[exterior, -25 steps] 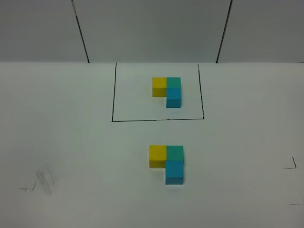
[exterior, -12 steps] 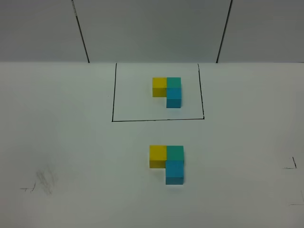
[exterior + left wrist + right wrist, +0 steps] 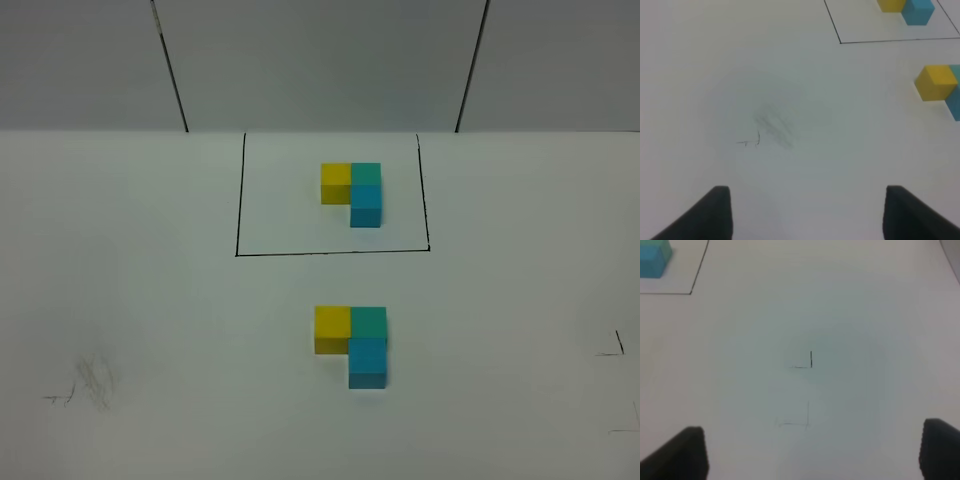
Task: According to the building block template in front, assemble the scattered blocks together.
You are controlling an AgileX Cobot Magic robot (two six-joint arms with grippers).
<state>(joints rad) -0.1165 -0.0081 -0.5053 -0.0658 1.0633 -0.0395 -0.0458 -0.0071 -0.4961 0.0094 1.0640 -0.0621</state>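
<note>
Three matte cubes, yellow (image 3: 332, 326), teal-green (image 3: 369, 321), sky-blue (image 3: 367, 362), joined in L matching black-framed template trio (image 3: 352, 192); left gripper (image 3: 805, 212) and right gripper (image 3: 810, 455) jaws spread, empty; assembly judged complete, keep both clear.

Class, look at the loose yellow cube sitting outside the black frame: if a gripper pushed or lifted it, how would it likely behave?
The yellow cube has flat faces and sharp edges, so it would probably slide, not roll. Its low, square shape makes tipping unlikely. It sits against the teal-green cube, so a push from the left would likely shove that neighbour too. Its matte surface suggests a fair grip.
</note>
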